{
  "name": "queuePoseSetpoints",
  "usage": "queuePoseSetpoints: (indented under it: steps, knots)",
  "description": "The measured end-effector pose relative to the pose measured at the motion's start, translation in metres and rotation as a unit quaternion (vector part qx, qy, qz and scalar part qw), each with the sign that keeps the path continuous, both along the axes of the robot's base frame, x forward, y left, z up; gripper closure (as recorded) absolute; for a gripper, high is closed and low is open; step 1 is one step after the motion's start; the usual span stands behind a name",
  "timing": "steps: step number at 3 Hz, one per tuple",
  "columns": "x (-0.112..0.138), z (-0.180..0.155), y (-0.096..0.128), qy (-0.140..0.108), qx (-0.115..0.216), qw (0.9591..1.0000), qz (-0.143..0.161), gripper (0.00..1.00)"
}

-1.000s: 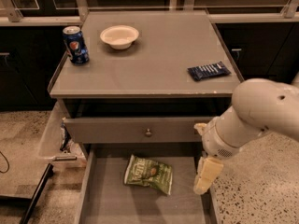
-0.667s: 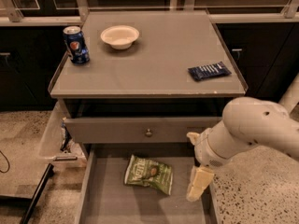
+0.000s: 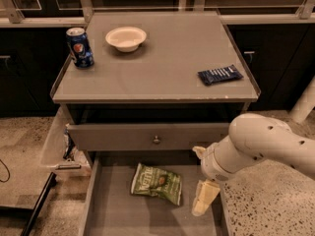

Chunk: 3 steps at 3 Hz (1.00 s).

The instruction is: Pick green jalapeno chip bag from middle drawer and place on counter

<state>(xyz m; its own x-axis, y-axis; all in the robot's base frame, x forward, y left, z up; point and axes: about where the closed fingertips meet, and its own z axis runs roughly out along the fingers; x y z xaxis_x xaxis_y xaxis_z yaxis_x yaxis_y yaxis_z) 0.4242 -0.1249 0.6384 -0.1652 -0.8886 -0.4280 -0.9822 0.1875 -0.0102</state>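
Reach stage only: the bag is not yet grasped.

The gripper (image 3: pixel 203 200) hangs low over the right side of the open middle drawer (image 3: pixel 115 218), just right of the green jalapeno chip bag (image 3: pixel 156 183) and apart from it. It holds nothing, and it stands wide open. The crinkled foil bag lies flat on the drawer's smooth grey floor. Grasping, lifting and placing are all left to do. The matte grey counter (image 3: pixel 167 63), thin-rimmed, carries a glossy blue soda can (image 3: pixel 79 47) and a shallow pale bowl (image 3: pixel 126 37) at far left, and a flat dark blue wrapper (image 3: pixel 220 74) at right.
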Motion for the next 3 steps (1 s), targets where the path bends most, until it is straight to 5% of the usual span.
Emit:
queuePoseSetpoints:
  steps: [2, 3]
  knots:
    - [0.013, -0.064, 0.005, -0.014, 0.049, 0.9986, -0.015, 0.0]
    - [0.029, -0.104, 0.008, -0.052, 0.093, 0.9935, -0.041, 0.0]
